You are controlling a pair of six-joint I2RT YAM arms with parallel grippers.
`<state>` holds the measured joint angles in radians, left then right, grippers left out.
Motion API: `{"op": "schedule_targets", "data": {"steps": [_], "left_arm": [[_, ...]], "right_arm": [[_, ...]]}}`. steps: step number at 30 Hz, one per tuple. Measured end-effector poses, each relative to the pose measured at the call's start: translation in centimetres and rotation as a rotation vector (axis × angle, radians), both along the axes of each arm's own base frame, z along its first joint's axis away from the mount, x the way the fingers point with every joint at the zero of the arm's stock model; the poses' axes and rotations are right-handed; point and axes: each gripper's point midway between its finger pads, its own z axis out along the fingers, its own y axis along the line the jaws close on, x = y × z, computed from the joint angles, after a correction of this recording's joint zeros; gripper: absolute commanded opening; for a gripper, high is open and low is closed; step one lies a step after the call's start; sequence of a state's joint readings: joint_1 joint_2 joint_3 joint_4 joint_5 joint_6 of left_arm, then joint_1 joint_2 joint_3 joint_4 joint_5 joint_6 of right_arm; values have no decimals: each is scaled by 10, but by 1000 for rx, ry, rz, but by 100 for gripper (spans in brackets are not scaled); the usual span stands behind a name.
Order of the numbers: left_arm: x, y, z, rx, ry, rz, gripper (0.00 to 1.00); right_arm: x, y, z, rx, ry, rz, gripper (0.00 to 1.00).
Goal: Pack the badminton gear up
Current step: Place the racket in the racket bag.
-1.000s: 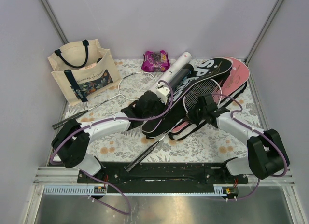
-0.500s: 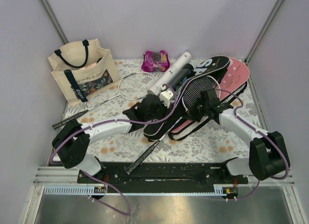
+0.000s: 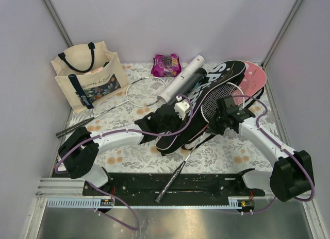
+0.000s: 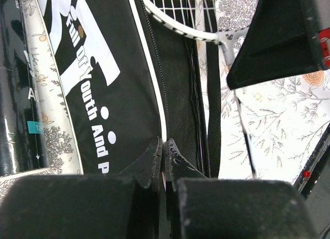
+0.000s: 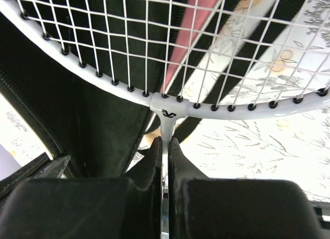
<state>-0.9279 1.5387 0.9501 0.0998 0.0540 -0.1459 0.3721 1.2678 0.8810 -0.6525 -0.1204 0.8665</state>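
**Both grippers clamped: cover edge and racket shaft**

The left gripper [image 4: 162, 149] pinches the edge of the black cover [image 3: 206, 87], jaws together on the fabric. The right gripper [image 5: 164, 145] is clamped on the shaft of a racket [image 5: 170, 102] just below its head, which lies over the black cover and the pink cover [image 3: 253, 74]. A white tube [image 3: 181, 78] and black tube [image 3: 194, 82] crowd the black cover's left side. A second racket [image 3: 144, 92] lies between them and the tote [image 3: 87, 77]. A packet [image 3: 166, 65] sits at the back of the worktop [image 3: 232, 151].

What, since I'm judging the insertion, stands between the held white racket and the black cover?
Nothing visible. The right pincer clamps the racket just below its head, which lies over the black cover, whose edge the left pincer pinches.
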Motion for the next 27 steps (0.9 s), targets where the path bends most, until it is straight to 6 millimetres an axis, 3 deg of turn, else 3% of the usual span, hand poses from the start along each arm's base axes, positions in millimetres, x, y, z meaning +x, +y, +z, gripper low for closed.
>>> {"op": "schedule_targets", "data": {"steps": [4,18,27], "left_arm": [[-3,-1,-5,8,7,-6,0],[-8,-1,-12,16,10,-13,0],[-15,-9,-8,-1,-2,-31,0]], "right_arm": [[-7,-8,5,-43,-2,9,0],[-4,1,0,-107,73,110,0],[-64,-11,-24,-177,214,182,0]]}}
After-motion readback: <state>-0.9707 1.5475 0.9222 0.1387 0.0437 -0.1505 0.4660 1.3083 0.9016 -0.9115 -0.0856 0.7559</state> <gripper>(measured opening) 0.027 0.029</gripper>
